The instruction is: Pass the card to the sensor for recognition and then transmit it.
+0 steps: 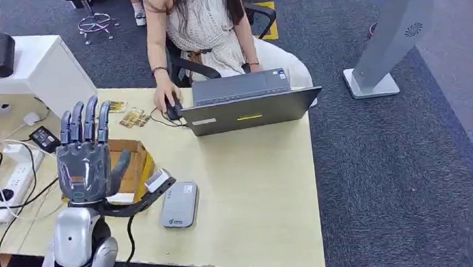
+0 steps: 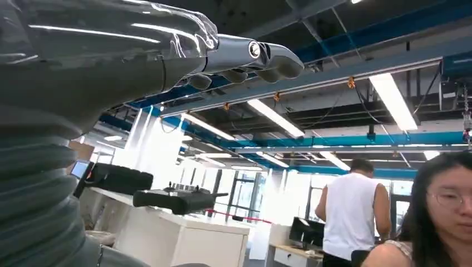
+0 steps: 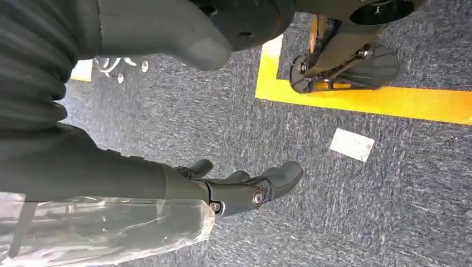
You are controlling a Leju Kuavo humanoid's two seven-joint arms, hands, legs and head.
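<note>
Head view, my left hand: my left hand (image 1: pixel 86 158) is raised above the near left part of the desk (image 1: pixel 252 191), back of the hand toward the camera, fingers (image 1: pixel 91 121) straight up and apart, thumb out to the side, released and holding nothing.
Head view, sensor: a grey flat card reader (image 1: pixel 180 205) lies on the desk just right of my wrist.
Head view, cards: a few small cards (image 1: pixel 131 118) lie on the far side of the desk, near the person's hand; I cannot read them.
Head view, box: a brown cardboard box (image 1: pixel 133 162) sits behind my hand, partly hidden by it.
Head view, person: a person sits across the desk with a hand (image 1: pixel 166 96) on a black mouse, just beside an open grey laptop (image 1: pixel 247 102).
Head view, left side: a white power strip (image 1: pixel 13 181) with black cables lies at the left of the desk.
Left wrist view, my fingers: my left fingers (image 2: pixel 267 58) stretch out against the ceiling lights, released, nothing between them.
Left wrist view, room: a seated person's head (image 2: pixel 442 206) is low at one edge; another person in a white shirt (image 2: pixel 350 214) stands farther back.
Right wrist view, my right hand: my right hand (image 3: pixel 239 186) hangs above grey carpet (image 3: pixel 389 211), fingers loosely curved and apart, released, holding nothing.
Right wrist view, floor: a white slip of paper (image 3: pixel 352 144) lies on the carpet near a yellow floor stripe (image 3: pixel 389 100).
</note>
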